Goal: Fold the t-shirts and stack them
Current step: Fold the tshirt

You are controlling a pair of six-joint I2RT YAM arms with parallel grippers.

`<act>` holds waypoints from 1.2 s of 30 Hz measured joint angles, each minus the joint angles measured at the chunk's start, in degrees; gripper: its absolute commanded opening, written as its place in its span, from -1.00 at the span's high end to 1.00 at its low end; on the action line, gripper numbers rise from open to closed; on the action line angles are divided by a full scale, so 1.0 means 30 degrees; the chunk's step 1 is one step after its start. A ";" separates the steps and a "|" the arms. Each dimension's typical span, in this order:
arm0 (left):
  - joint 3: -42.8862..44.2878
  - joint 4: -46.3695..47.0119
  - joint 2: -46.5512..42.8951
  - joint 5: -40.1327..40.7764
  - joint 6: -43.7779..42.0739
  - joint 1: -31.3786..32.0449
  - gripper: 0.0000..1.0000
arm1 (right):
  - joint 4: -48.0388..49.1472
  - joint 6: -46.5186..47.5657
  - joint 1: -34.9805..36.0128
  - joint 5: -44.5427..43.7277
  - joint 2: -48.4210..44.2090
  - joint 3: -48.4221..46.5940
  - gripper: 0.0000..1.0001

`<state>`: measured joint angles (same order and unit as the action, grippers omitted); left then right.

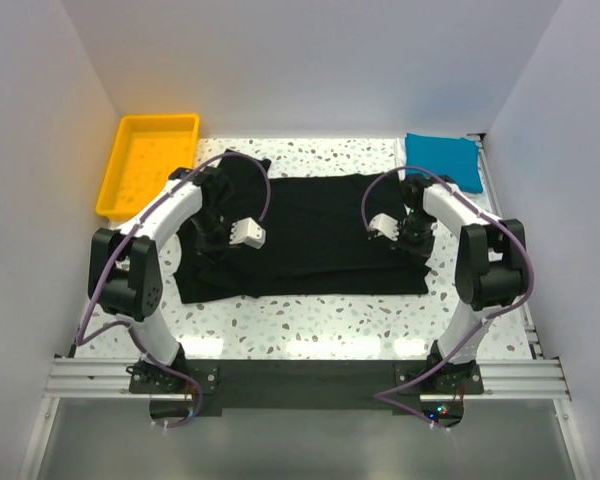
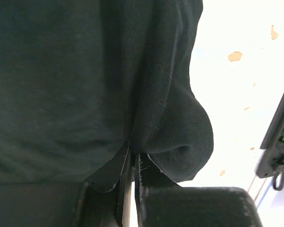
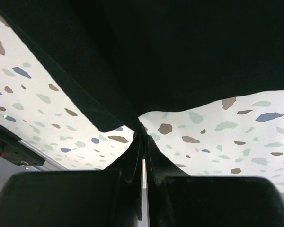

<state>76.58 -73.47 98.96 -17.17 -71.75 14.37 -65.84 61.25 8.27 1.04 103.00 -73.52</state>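
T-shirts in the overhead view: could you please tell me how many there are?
2. A large black cloth t-shirt lies spread across the middle of the speckled table; a folded bright blue cloth t-shirt sits at the far right corner. More may be hidden underneath.

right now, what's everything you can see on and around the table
black t-shirt: one, black, spread across the middle of the table
blue t-shirt: one, bright blue, folded, far right corner
tray: one, yellow, far left corner
table: one, white with coloured speckles, under the shirts
left arm: one, white and black, near left
right arm: one, white and black, near right
left gripper: one, black, shut on the black t-shirt's left side
right gripper: one, black, shut on its right edge
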 measured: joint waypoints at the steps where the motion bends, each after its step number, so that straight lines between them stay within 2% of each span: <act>1: 0.0255 -0.0036 0.0219 0.0000 -0.0095 -0.0022 0.85 | 0.0044 0.0015 -0.0044 0.0007 0.0219 -0.0160 1.00; 9: 0.2047 -0.0138 0.2448 0.0255 -0.0969 -0.0073 0.68 | 0.0335 0.0102 -0.0189 -0.0007 0.1428 -0.1071 1.00; 12: 0.2594 -0.0087 0.3118 0.0321 -0.0976 -0.0168 0.40 | 0.0444 -0.0022 -0.0189 -0.0015 0.1967 -0.1508 1.00; 13: 0.2761 -0.0058 0.3271 0.0321 -0.0969 -0.0255 0.36 | 0.0488 -0.0117 -0.0189 -0.0022 0.2157 -0.1683 0.97; 15: 0.3198 0.0029 0.3519 0.0233 -0.0809 -0.0619 0.22 | 0.0627 -0.0474 -0.0211 -0.0029 0.2514 -0.1982 0.57; 16: 0.3483 0.0066 0.3599 0.0131 -0.0612 -0.0896 0.16 | 0.0714 -0.0750 -0.0211 -0.0066 0.2645 -0.2106 0.21; 17: 0.3869 0.0058 0.3679 -0.0109 -0.0248 -0.1311 0.00 | 0.0685 -0.0976 -0.0291 -0.0109 0.2710 -0.2259 0.04; 19: 0.4728 0.0117 0.3759 -0.1129 0.0619 -0.2404 -0.04 | 0.0488 -0.1559 -0.0597 0.0000 0.2798 -0.2827 -0.11; 22: 0.5282 0.0335 0.3541 -0.3053 0.1982 -0.4932 -0.04 | -0.0379 -0.2557 -0.1530 0.0743 0.2798 -0.4422 -0.11; 25: 0.3891 0.0809 0.2463 -0.4583 0.3373 -0.7475 -0.08 | -0.0794 -0.3869 -0.2892 0.1865 0.2630 -0.5435 -0.09; 28: 0.1013 0.1421 0.0357 -0.5311 0.4787 -0.9551 -0.11 | -0.1253 -0.4947 -0.4044 0.2652 0.2229 -0.4758 -0.04; 32: -0.2514 0.2142 -0.2091 -0.5807 0.5923 -1.0775 -0.14 | -0.1719 -0.6113 -0.4998 0.3526 0.1785 -0.2637 -0.06; 36: -0.5231 0.2739 -0.2856 -0.6011 0.6411 -1.1169 -0.26 | -0.1588 -0.6878 -0.5508 0.4167 0.1785 -0.1020 -0.10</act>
<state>60.88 -65.25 90.39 -35.20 -52.51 -19.14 -70.61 40.62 -8.25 13.54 108.36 -76.58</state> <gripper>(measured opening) 0.609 0.546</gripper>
